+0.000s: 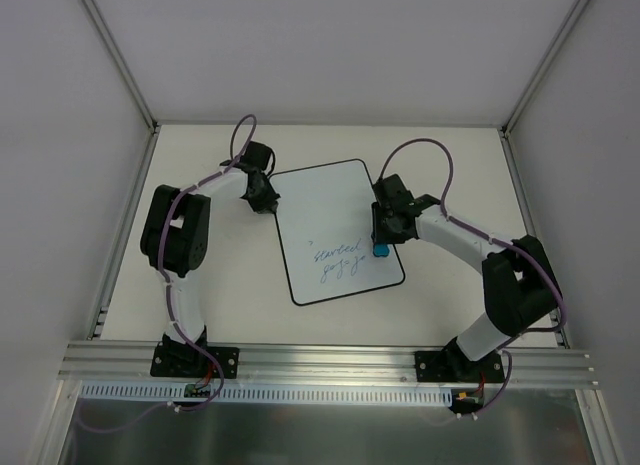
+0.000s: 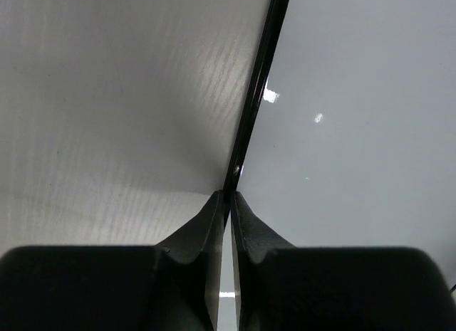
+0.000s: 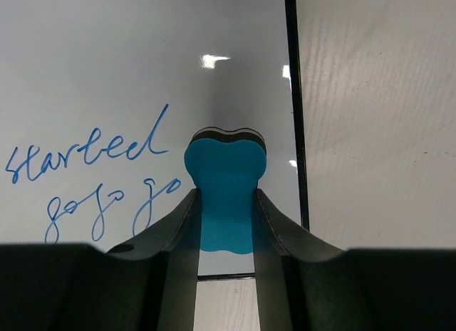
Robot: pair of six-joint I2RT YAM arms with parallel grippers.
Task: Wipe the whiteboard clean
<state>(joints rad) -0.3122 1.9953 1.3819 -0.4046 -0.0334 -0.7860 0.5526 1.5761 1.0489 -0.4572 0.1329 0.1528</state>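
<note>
Blue is the eraser [image 3: 224, 160], a small block clamped between the right fingers [image 3: 191, 206], which press in on its two sides. In the top view the right fingers [image 1: 384, 235] hold the eraser [image 1: 381, 250] down on the whiteboard [image 1: 320, 200], close to the board's right rim and not far from its near right corner. A dark layer shows at the eraser's far end.

Just left of the eraser run two lines of blue handwriting [image 3: 85, 153], apart from the block and not covered by it. From above, the handwriting [image 1: 335, 260] fills the near part of the board, and the far part is plain white.

The whiteboard lies flat about midway across the counter [image 1: 220, 295], turned a little so its sides run at a slant to the counter's edges. Its near edge is well back from the counter's near edge, and its far edge stops short of the far edge.

Farther off, the left fingers [image 1: 264, 198] sit at the board's left rim, towards its far left corner. In the left wrist view the left fingers [image 2: 218, 211] are closed, with only a thin slit between them. Their tips meet the black rim. The white counter [image 2: 107, 96] lies to one side of the tips and the whiteboard [image 2: 356, 132] to the other. Whether they pinch the rim or only rest on it cannot be told.
</note>
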